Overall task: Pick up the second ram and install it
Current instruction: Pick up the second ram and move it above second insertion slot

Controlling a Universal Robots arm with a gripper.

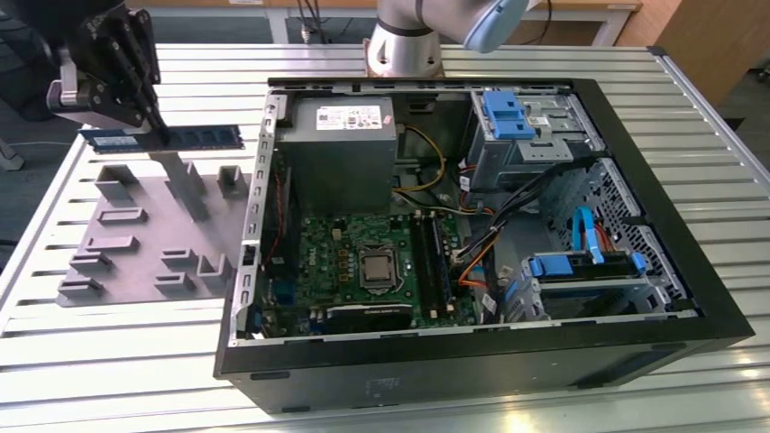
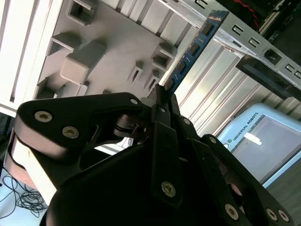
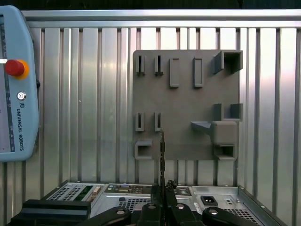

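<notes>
- Above the table (image 1: 72, 361)'s far corner on the exterior view's left, the gripper (image 1: 154, 133) is clenched on the second ram (image 1: 198, 138), which is lifted clear of the grey holder tray (image 1: 132, 262).
- Doing this step well probably calls for a level stick and a firm pinch.
- The case wall (image 1: 255, 225) stands between the stick and the motherboard slots (image 1: 431, 257).
- Cables (image 1: 479, 236) crowd just beside the slots.

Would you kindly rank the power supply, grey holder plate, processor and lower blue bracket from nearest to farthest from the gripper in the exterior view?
1. Grey holder plate, just below the gripper, which grips the ram.
2. Power supply, toward the view's top.
3. Processor, centre.
4. Lower blue bracket, exterior view's right.
</notes>
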